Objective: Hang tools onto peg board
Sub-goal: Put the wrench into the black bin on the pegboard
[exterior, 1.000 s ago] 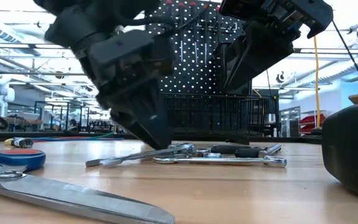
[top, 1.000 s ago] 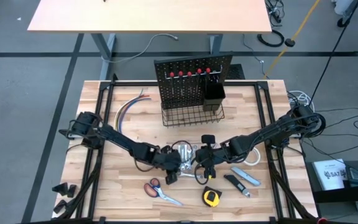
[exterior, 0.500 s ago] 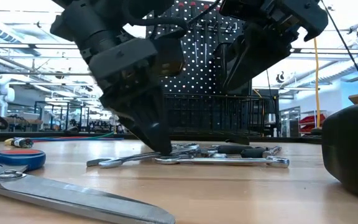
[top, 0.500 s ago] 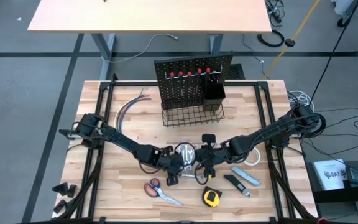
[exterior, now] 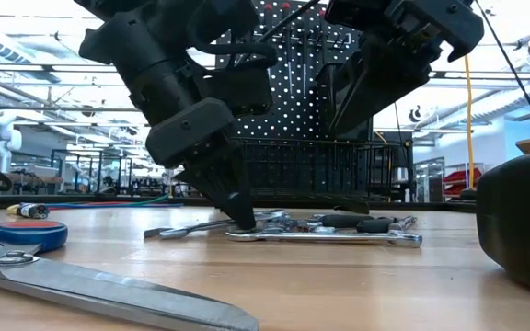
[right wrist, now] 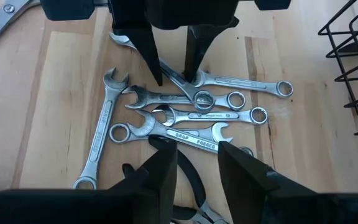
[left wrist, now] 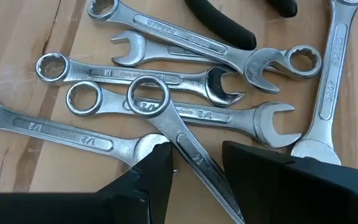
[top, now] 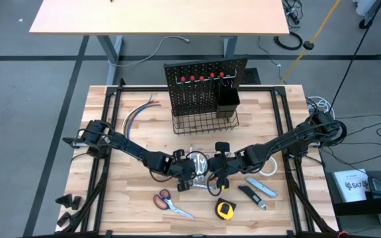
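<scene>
Several silver wrenches lie in a loose heap on the wooden table, with black plier handles beside them. My left gripper is open and down in the heap, a finger on either side of one wrench's shaft. My right gripper hangs open above the heap with nothing between its fingers. The peg board stands at the far middle, with a wire basket at its foot and a black cup. Blue-and-red-handled scissors, a yellow tape measure and a utility knife lie near the front. My left gripper straddles a wrench's shaft a little behind its ring end, coming slanting down from the table's left. One fingertip stands against the shaft's side; the other is apart from it. The wrench lies flat across other wrenches.
A bundle of coloured wires lies at the far left. A white tape roll and a dark tool lie to the right of the heap. Screwdrivers hang on the board's top row.
My left gripper has rolled and tipped its fingers steeper, settling a little lower into the wrench heap. The free end of one long wrench has slid slightly toward the table's right.
</scene>
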